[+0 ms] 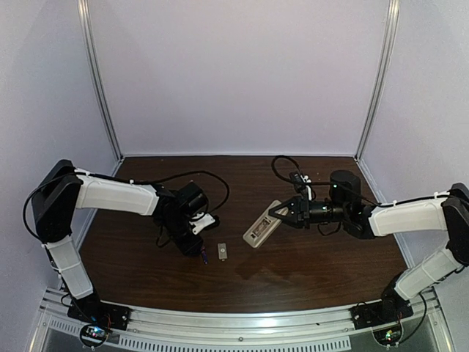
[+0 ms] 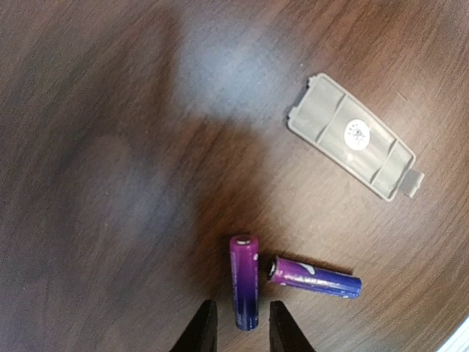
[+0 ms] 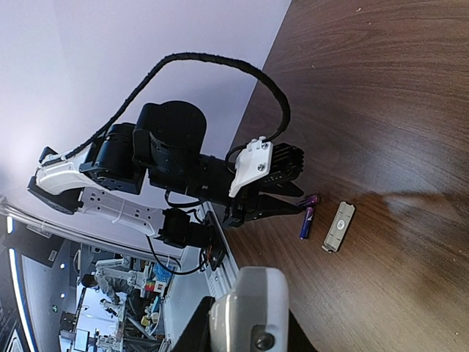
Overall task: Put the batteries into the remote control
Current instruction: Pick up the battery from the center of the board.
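Batteries [image 2: 245,282] lie loose on the bench [image 2: 110,147], just beside each other at an angle, with the cover [image 2: 355,139] well apart from them. The left claw [image 2: 242,315] straddles the end of one. Its fingers are spread, with a sliver of wood showing on either side, and are not yet pinching. Across the bench the right claw [image 1: 281,215] is pressed onto one end of the remote [image 1: 261,224], holding it tilted and apparently off the surface. The danger lies in the grab. Fingers closing on only the tip of a smooth cylinder could squirt it out or send it rolling into the second battery [image 2: 315,277], scattering both. A skewed pick could then jam at the recess, and pushing against a remote held by one end could twist it in the grip. The recess faces up.
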Controlling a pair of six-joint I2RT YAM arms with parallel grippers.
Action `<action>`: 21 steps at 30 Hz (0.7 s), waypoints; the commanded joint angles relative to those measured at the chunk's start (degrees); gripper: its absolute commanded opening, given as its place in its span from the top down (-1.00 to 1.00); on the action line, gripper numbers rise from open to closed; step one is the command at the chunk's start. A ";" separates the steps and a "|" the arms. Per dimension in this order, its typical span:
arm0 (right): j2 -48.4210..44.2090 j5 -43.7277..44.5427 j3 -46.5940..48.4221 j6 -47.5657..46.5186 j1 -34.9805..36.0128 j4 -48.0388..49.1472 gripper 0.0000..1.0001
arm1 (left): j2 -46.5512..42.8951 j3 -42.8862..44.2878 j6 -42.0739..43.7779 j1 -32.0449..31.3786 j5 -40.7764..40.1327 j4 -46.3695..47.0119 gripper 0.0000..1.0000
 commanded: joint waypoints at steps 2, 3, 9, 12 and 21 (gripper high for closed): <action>0.78 -0.76 -0.79 0.04 -0.69 2.21 1.00 | 1.23 1.11 1.08 -0.17 -1.68 1.69 0.55; 0.89 -0.82 -0.79 -0.03 -0.70 2.18 1.00 | 1.30 1.02 1.08 -0.19 -1.78 1.66 0.58; 1.63 -0.47 -1.31 0.50 -0.79 3.26 1.00 | 1.52 0.31 0.85 -0.15 -3.42 1.70 0.71; 2.29 -0.32 -1.75 1.13 -0.89 4.43 1.00 | 1.67 -0.03 0.60 -0.20 -3.59 1.59 0.77; 3.91 0.92 -2.66 2.32 -0.87 6.74 1.00 | 1.72 -0.99 -0.75 -0.16 -5.85 1.92 1.00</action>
